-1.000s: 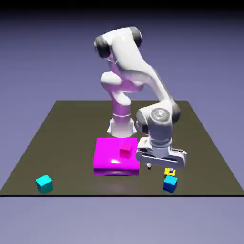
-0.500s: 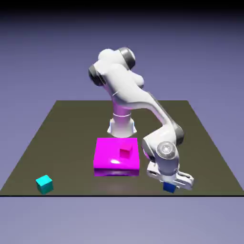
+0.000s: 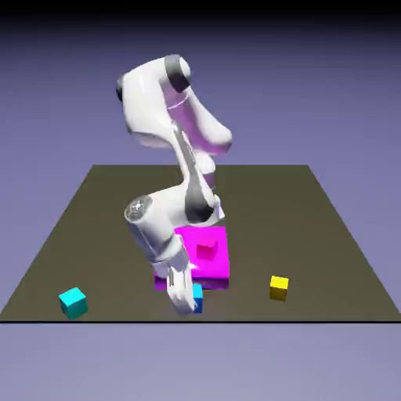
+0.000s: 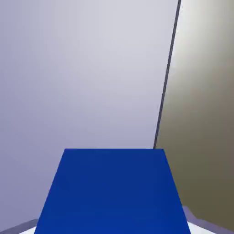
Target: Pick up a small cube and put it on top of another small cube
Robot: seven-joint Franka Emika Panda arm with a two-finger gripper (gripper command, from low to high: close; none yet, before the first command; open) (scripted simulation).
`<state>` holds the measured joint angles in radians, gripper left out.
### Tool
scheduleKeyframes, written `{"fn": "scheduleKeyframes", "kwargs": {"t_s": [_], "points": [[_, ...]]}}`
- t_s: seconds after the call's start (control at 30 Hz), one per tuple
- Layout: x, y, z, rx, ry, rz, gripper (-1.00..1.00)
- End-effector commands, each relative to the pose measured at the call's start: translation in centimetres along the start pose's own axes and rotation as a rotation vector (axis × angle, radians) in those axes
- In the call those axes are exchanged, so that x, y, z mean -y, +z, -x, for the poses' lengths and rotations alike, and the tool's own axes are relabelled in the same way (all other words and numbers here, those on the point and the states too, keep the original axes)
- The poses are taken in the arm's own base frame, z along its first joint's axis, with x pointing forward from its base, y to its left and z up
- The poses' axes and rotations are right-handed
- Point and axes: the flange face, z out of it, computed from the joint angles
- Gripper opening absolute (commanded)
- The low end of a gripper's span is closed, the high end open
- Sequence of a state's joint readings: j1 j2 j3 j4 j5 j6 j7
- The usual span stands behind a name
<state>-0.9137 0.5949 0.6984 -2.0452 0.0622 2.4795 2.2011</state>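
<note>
Tool (image 3: pixel 196 299) gripping blue cube (image 3: pixel 197 298), fingers closed on its flat sides, lower centre; turquoise cube (image 3: pixel 73 303) sitting lower left.

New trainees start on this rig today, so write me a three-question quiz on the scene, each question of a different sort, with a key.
1. True or false: the yellow cube is between the gripper's fingers.
2. Multiple choice: which thing does the small magenta cube overlap in the exterior view?
a) the turquoise cube
b) the large magenta block
c) the yellow cube
3. Fill in the blank: in the hand view, the thing showing large at the bottom, between the fingertips, is the ____ cube.

Key: 1. False: it sits apart, toward the exterior view's right. 2. b. 3. Blue.
</note>
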Motion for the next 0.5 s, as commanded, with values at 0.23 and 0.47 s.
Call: {"fn": "scheduleKeyframes", "kwargs": {"t_s": [0.23,0.47], "points": [[8.9,-9.3,-15.1,0.227,0.687,-0.205,-1.00],[12.3,-8.7,-21.4,0.322,0.939,-0.278,-1.00]]}}
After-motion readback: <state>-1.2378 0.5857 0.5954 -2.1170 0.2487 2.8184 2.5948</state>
